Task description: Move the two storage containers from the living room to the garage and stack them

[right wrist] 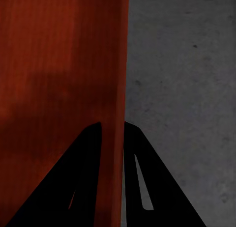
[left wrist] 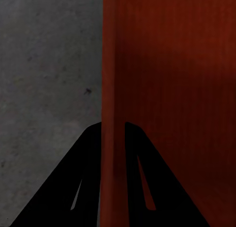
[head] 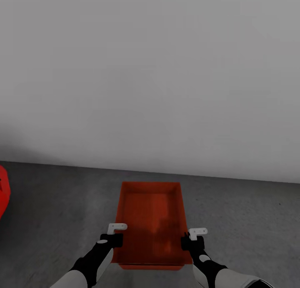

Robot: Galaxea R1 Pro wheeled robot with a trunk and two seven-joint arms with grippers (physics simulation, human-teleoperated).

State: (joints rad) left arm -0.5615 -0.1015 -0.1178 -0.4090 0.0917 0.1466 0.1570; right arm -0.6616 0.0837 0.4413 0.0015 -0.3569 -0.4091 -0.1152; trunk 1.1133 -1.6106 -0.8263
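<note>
**One bin carried in the garage, stack not started**

Nearest the robot: both arms reach forward and hold one orange-red storage container [head: 151, 221] by its two long side walls. The left gripper [head: 113, 238] is clamped on the left wall; in the left wrist view its two black fingers [left wrist: 73, 183] straddle the thin wall [left wrist: 112, 89], one inside, one outside. The right gripper [head: 192, 240] is clamped the same way on the right wall, fingers [right wrist: 157, 183] either side of the wall [right wrist: 120, 65].

The container is open-topped and looks empty, held roughly level over the dark grey concrete floor [head: 241, 221] (resting or just above it? cannot tell from these views).

Further out: pale grey wall [head: 150, 71] just beyond the bin's far end. A red shape [head: 3, 192] at the left edge, probably the car.

Progress, as a judgement: this is the garage, so one container has arrived. It has not yet been released. The second container, and stacking it on this one, would remain.
</note>
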